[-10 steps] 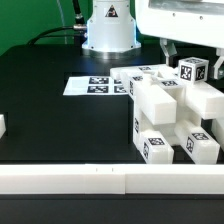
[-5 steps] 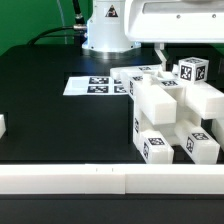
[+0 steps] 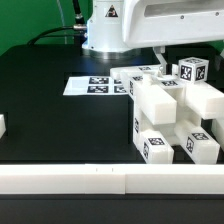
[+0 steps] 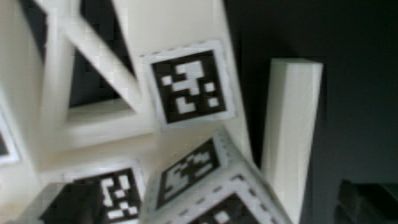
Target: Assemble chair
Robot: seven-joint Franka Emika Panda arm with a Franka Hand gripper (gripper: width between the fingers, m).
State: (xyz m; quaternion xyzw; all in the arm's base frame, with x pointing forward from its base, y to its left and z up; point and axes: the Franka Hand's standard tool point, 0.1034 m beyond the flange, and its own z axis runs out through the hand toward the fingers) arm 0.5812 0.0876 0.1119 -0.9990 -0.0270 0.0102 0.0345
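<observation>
The chair parts lie in a tight cluster at the exterior view's right: a big white block point(image 3: 160, 104), a tagged cube point(image 3: 192, 72) behind it, and two tagged pieces point(image 3: 155, 146) point(image 3: 200, 147) at the front. My gripper point(image 3: 161, 60) hangs just above the back of the cluster. The white hand hides most of it, and a pale grey finger shows. The wrist view is filled by a tagged white part point(image 4: 191, 85), a white bar point(image 4: 290, 110) beside it and more tags point(image 4: 111, 195) close below. Both finger tips show at the bottom corners there.
The marker board point(image 3: 95, 86) lies flat on the black table, at the exterior view's left of the parts. The robot base point(image 3: 108, 35) stands behind it. A white rail point(image 3: 110, 180) runs along the front edge. A small white piece point(image 3: 2, 126) sits at the far left.
The hand has stayed in about the same place over the cluster. The chair parts have not moved.
</observation>
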